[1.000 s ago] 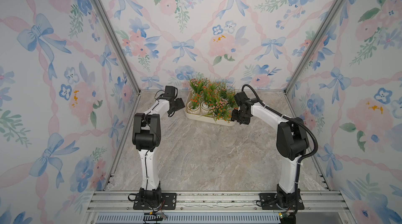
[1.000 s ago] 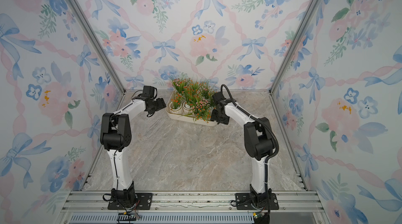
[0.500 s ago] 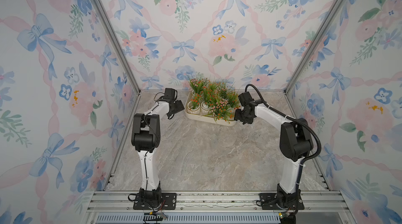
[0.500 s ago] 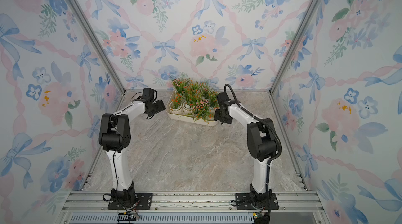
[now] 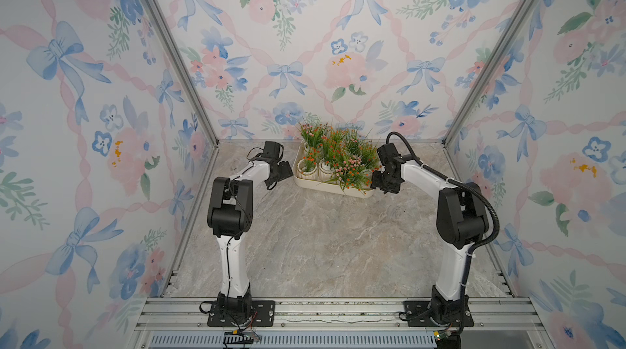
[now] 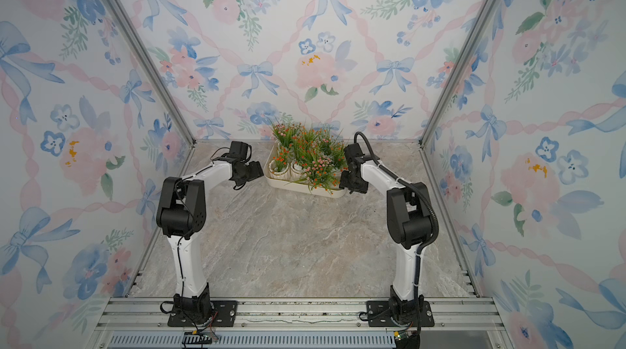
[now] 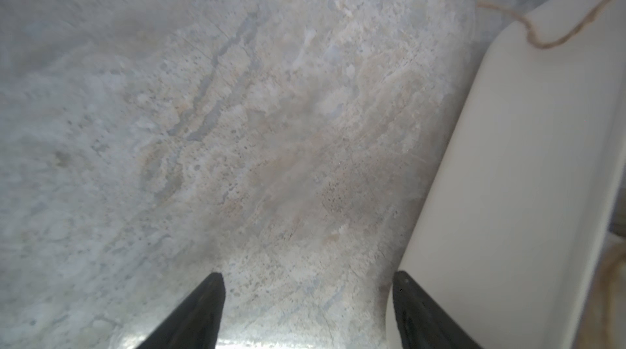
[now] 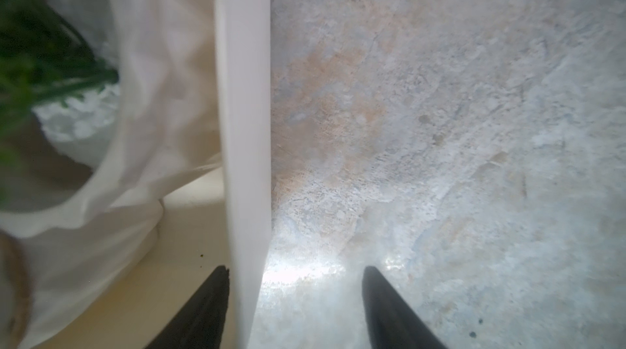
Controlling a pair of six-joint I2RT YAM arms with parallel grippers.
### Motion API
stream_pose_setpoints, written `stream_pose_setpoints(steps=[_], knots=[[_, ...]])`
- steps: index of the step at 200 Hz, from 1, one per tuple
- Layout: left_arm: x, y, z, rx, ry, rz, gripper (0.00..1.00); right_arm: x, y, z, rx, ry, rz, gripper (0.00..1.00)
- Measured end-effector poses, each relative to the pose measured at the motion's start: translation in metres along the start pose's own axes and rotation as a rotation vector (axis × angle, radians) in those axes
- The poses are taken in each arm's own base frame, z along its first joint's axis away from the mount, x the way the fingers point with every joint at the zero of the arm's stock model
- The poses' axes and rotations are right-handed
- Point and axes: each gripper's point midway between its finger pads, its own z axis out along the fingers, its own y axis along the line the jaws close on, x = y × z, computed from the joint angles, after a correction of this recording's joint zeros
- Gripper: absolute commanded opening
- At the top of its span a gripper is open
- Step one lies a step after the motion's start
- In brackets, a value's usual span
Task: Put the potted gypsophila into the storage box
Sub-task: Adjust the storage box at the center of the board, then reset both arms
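White ribbed pots of gypsophila (image 5: 338, 159), green with orange and pink blossoms, crowd the cream storage box (image 5: 333, 189). We see the left end effector (image 7: 306, 279) apart beside it, the right end effector (image 8: 294, 272) apart astride its rim.

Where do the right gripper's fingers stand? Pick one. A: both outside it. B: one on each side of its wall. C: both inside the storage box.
B: in the right wrist view the wall of the storage box runs between the fingertips of the right gripper, one over the box floor, the other over the table.
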Motion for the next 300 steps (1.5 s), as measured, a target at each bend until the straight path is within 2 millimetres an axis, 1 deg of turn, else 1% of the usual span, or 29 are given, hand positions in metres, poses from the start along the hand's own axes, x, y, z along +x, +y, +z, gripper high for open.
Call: stream_pose_setpoints(steps=[18,66,87,105,118,133,153,163,172,179,186,195,199,203,222,232,248,264,300], knots=[[0.018,-0.004,0.002,-0.006,0.028,0.016,0.79,-0.001,-0.002,0.002,0.002,0.002,-0.002,0.64],[0.03,-0.003,-0.008,-0.013,0.033,0.026,0.79,-0.005,-0.009,0.003,0.002,0.007,-0.019,0.64],[0.036,-0.006,-0.021,-0.002,0.027,0.036,0.79,-0.006,-0.008,0.002,-0.003,0.005,-0.031,0.64],[0.035,-0.011,-0.041,0.018,0.001,0.044,0.79,-0.007,-0.007,-0.002,-0.009,0.0,-0.04,0.64],[0.031,-0.014,-0.06,0.034,-0.031,0.045,0.79,-0.009,-0.008,-0.013,-0.012,-0.011,-0.047,0.64],[0.023,-0.016,-0.086,0.055,-0.084,0.044,0.8,-0.012,-0.009,-0.032,-0.02,-0.032,-0.053,0.64],[0.011,-0.016,-0.121,0.078,-0.165,0.041,0.79,-0.024,-0.008,-0.068,-0.043,-0.099,-0.056,0.65],[0.007,-0.014,-0.137,0.082,-0.205,0.043,0.79,-0.031,-0.009,-0.09,-0.058,-0.139,-0.054,0.67],[0.004,-0.012,-0.151,0.082,-0.241,0.047,0.81,-0.035,-0.011,-0.106,-0.068,-0.171,-0.055,0.69],[0.0,-0.009,-0.164,0.079,-0.276,0.05,0.86,-0.039,-0.014,-0.121,-0.076,-0.197,-0.052,0.72],[-0.003,-0.007,-0.176,0.076,-0.308,0.053,0.97,-0.042,-0.018,-0.133,-0.083,-0.223,-0.048,0.79],[-0.006,-0.003,-0.191,0.066,-0.352,0.067,0.98,-0.043,-0.025,-0.146,-0.088,-0.25,-0.033,0.95],[-0.007,-0.002,-0.197,0.062,-0.369,0.066,0.98,-0.043,-0.028,-0.15,-0.09,-0.259,-0.034,1.0],[-0.008,0.0,-0.204,0.057,-0.387,0.071,0.98,-0.043,-0.033,-0.156,-0.091,-0.267,-0.023,0.97],[-0.014,0.01,-0.234,0.036,-0.483,0.074,0.98,-0.038,-0.051,-0.169,-0.084,-0.292,-0.011,0.97],[-0.016,0.016,-0.246,0.025,-0.531,0.067,0.98,-0.035,-0.059,-0.172,-0.075,-0.295,-0.006,0.97],[-0.02,0.027,-0.259,0.0,-0.584,0.055,0.98,-0.03,-0.069,-0.176,-0.061,-0.303,0.0,0.97],[-0.022,0.034,-0.261,-0.019,-0.618,0.044,0.98,-0.021,-0.077,-0.181,-0.05,-0.321,0.005,0.97],[-0.018,0.045,-0.245,-0.048,-0.642,0.05,0.98,0.004,-0.097,-0.2,-0.038,-0.409,0.027,0.97]])
